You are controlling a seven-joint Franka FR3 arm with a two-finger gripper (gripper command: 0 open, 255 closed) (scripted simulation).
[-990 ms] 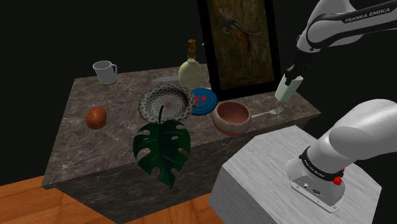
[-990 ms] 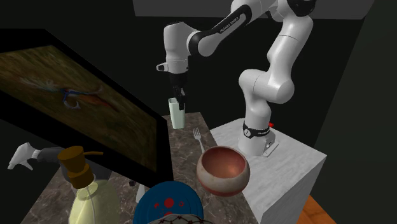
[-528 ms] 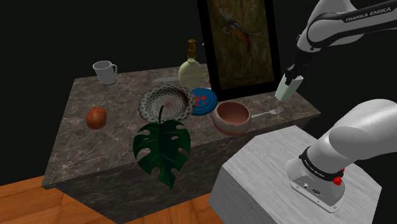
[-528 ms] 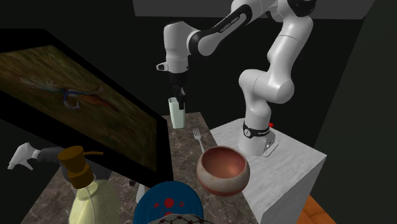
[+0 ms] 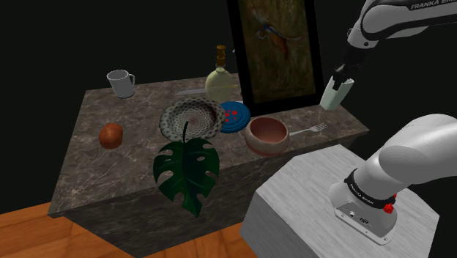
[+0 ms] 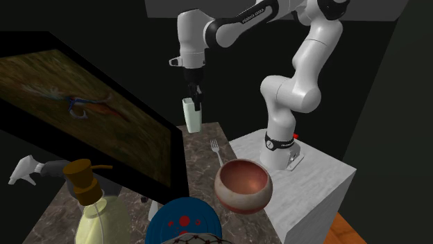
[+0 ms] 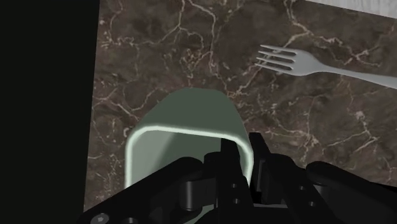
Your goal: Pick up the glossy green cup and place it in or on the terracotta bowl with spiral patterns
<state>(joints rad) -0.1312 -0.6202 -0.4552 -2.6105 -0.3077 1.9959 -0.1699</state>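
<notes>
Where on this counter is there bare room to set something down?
The counter is bare between the mug and the brown ball, and between that ball and the leaf. The woven dish, blue plate and bowl crowd the middle.

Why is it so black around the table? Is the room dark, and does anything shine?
Shoulder view: dim light; behind the marble counter a black area, nothing drawn there. Second exterior view: a soft sheen on the bowl. Wrist view: the cup has a pale bright rim; black area past the counter's edge.
</notes>
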